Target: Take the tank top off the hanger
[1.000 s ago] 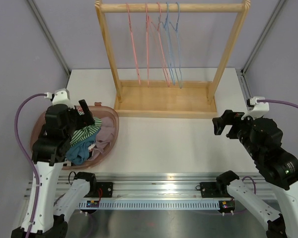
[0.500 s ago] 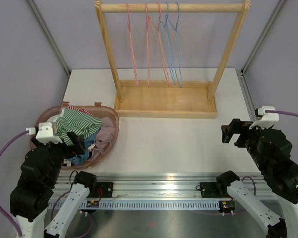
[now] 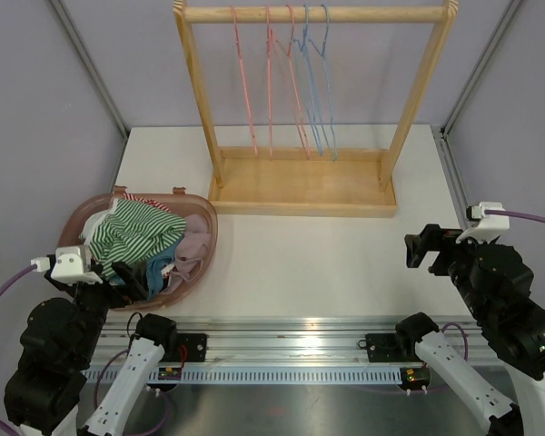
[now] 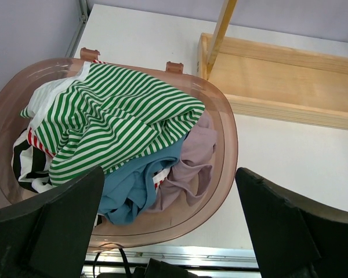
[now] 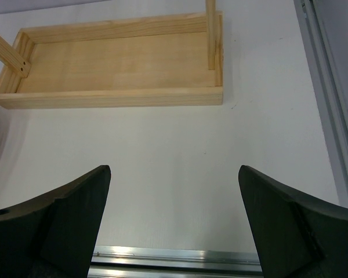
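Observation:
The green-and-white striped tank top [image 3: 134, 232] [image 4: 122, 121] lies crumpled on top of the clothes pile in the brown basket [image 3: 206, 243] [image 4: 229, 145], free of any hanger. Several bare pink and blue hangers [image 3: 295, 86] hang from the wooden rack's top rail [image 3: 313, 14]. My left gripper [image 3: 133, 278] [image 4: 168, 171] hovers open over the basket's near edge, with nothing between its fingers. Over the white table at the right, my right gripper [image 3: 422, 247] [image 5: 174, 168] is open and empty.
Under the striped top lie a blue garment [image 4: 130, 188], a mauve one [image 4: 191, 165] and a black, white and red one [image 4: 26, 162]. The rack's wooden base tray [image 3: 300, 186] [image 5: 116, 63] stands at the middle back. A metal rail [image 3: 300, 345] runs along the near edge.
My left arm has drawn back from above the basket toward the near edge, leaving the striped top on the pile. The right arm has pulled back slightly toward its base.

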You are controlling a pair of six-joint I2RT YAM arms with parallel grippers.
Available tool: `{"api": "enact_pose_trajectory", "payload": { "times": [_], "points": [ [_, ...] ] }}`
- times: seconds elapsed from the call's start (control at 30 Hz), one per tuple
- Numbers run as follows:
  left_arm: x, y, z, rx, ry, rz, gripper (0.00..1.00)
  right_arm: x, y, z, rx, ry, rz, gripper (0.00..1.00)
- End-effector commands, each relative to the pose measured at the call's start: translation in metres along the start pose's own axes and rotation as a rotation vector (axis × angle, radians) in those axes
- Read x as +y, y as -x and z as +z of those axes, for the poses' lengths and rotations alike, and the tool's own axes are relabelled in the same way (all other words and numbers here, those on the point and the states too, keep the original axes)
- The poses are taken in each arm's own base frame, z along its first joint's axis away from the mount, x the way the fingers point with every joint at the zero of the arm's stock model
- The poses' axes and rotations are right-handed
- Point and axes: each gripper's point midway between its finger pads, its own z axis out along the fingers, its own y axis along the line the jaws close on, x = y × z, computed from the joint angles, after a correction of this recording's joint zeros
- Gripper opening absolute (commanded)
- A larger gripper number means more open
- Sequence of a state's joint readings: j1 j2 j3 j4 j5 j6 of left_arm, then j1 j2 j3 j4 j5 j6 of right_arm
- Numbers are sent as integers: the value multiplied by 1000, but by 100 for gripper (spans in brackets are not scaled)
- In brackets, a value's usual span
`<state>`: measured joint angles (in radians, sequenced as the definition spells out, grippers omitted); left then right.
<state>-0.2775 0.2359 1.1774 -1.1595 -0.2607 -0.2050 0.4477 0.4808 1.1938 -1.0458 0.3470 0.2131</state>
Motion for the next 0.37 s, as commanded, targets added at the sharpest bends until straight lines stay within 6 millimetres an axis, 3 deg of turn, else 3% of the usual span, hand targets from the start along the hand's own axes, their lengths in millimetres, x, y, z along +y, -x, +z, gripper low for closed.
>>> {"api": "enact_pose_trajectory", "payload": {
  "times": [0.0,0.33],
  "points": [
    [-4,8,-5,-30,-36,16,99,4,2,5,2,11,2,99],
    [-3,8,-6,-35,-33,15,99,7,-1,7,14,22,3,100]
  ]
}}
